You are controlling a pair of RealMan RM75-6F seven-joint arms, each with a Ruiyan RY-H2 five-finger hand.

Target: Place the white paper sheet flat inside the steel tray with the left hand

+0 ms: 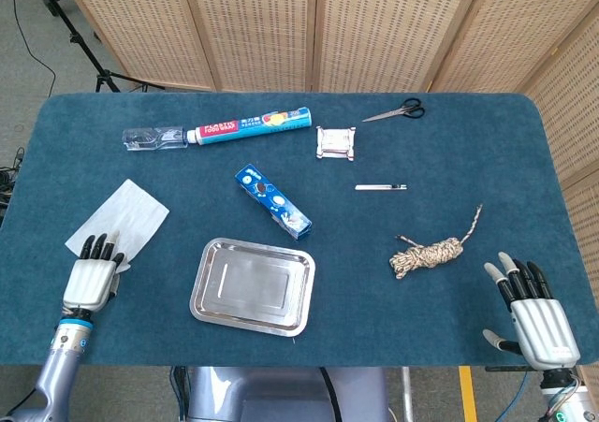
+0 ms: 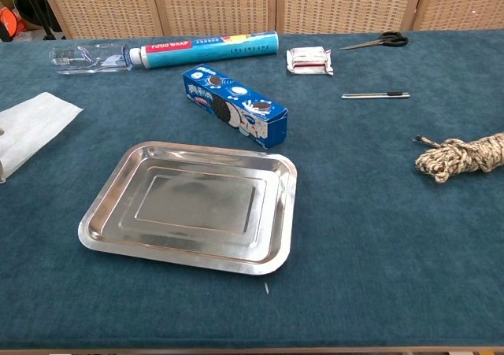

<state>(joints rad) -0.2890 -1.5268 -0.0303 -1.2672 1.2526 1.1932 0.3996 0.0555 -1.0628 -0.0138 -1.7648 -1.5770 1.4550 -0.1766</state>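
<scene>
The white paper sheet [image 1: 120, 216] lies flat on the blue cloth at the left, also at the left edge of the chest view [image 2: 35, 127]. My left hand [image 1: 91, 280] lies palm down at the sheet's near corner, its fingertips [image 1: 101, 249] resting on the paper, fingers stretched out. The steel tray [image 1: 197, 296] sits bare to the right of that hand, near the front edge; in the chest view the tray [image 2: 95, 213] holds nothing. My right hand [image 1: 533, 321] hovers open over the table's near right corner, holding nothing.
A blue cookie box [image 1: 273, 201] lies just behind the tray. Further back are a clear bottle [image 1: 150, 138], a long tube [image 1: 248, 123], a small packet [image 1: 336, 143] and scissors [image 1: 395, 112]. A pen [image 1: 381, 187] and a rope bundle [image 1: 429, 254] lie at the right.
</scene>
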